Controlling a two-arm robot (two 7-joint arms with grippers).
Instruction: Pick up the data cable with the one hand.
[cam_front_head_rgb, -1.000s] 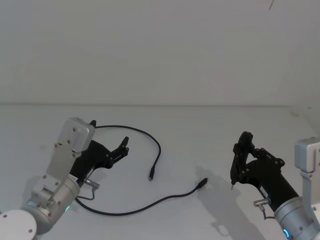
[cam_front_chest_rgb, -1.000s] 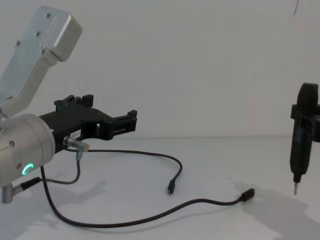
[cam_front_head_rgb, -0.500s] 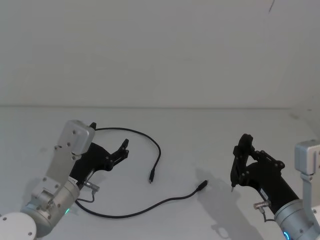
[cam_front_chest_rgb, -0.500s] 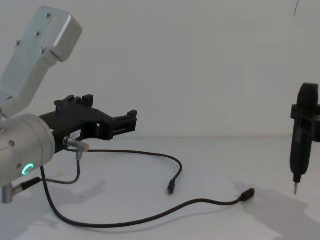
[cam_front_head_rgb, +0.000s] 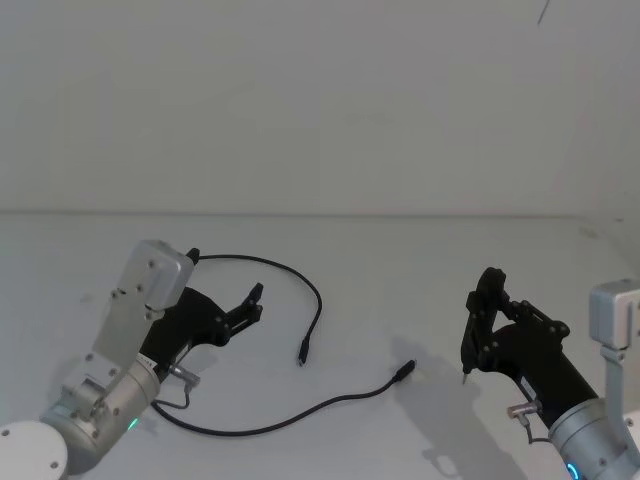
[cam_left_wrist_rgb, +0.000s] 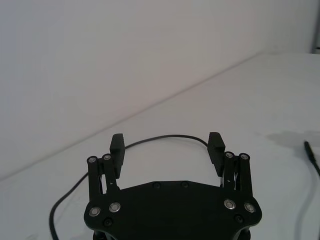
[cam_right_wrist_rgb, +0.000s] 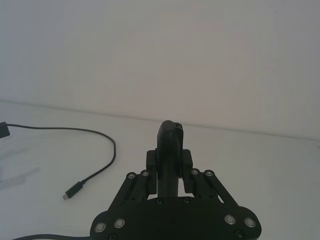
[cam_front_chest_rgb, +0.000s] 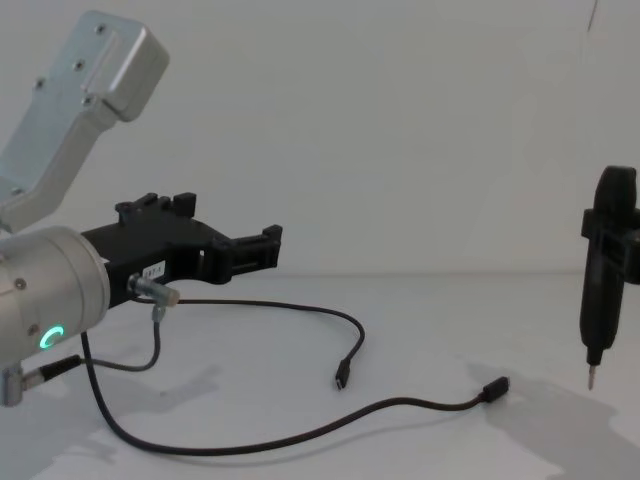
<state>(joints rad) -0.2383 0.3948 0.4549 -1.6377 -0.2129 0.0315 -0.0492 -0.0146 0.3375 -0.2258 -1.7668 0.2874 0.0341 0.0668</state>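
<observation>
Long black flat-fingered left gripper (cam_front_head_rgb: 252, 303) is hovering low over the white tabletop (cam_front_head_rgb: 400, 270), fingers spread apart, gripping nothing. Long thin black data cable (cam_front_head_rgb: 319, 300) is lying looped on the table, curving just beyond the fingertips. Narrow black right gripper (cam_front_head_rgb: 468, 348) is hanging at the table's right.

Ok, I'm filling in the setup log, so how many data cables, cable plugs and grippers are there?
data cable: 1
plugs on its ends: 2
grippers: 2, the left gripper, open, and the right gripper
Total: 5
</observation>
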